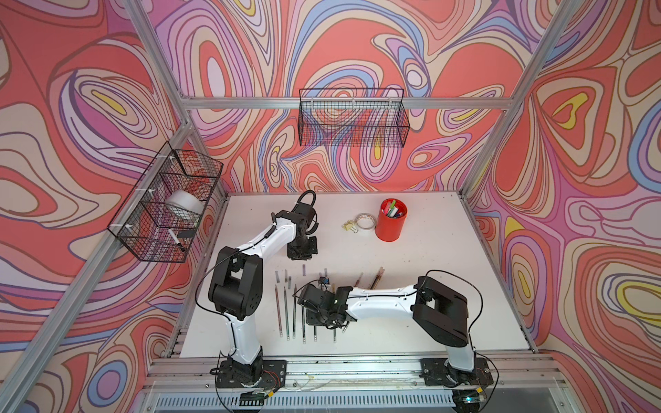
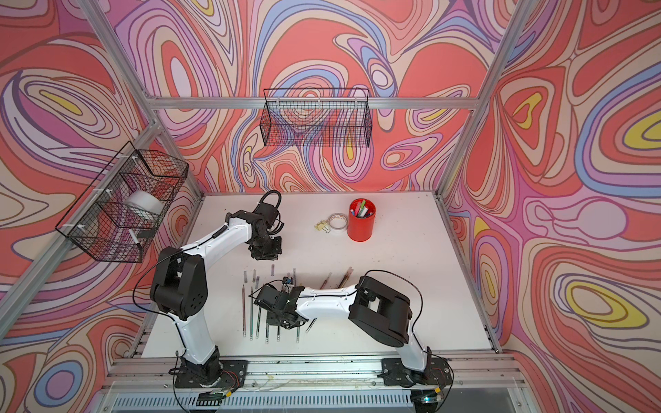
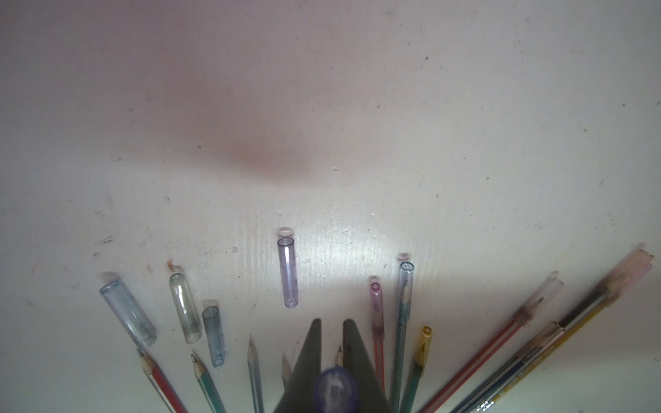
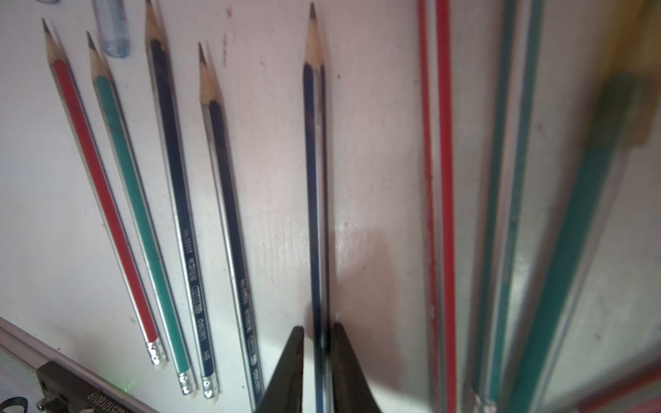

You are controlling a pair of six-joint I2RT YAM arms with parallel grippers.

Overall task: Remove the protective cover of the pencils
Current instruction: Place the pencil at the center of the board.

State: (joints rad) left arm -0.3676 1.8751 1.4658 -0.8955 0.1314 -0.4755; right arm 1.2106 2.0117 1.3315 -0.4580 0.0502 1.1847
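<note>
The pencils point(image 1: 286, 314) are lined up in a row on the worktop point(image 1: 411, 286) near its front edge, tips pointing toward the back. The right claw point(image 4: 318, 326) is down low over the eraser half of a black pencil point(image 4: 314, 178) mid-row, with one finger on each side of the shaft. It's only barely released: a sliver of worktop shows between one finger and the pencil, so it's not pinching it. The other side is too blurry to tell if it touches. That pencil's tip is bare, same as the red pencil point(image 4: 103, 200) and green pencil point(image 4: 139, 214) a few places along.

The left claw point(image 1: 303, 250) hangs farther back, just past the pencil tips. It's clenched on what looks like a purple cover point(image 3: 336, 389), pretty blurry in the left wrist view. Loose clear covers point(image 3: 287, 271) lie flat on the worktop just beyond the tips. Several pencils toward the right arm's side have covers on, like the blue-capped one point(image 3: 406, 282). A red cup point(image 1: 390, 220) stands well apart near the back.
</note>
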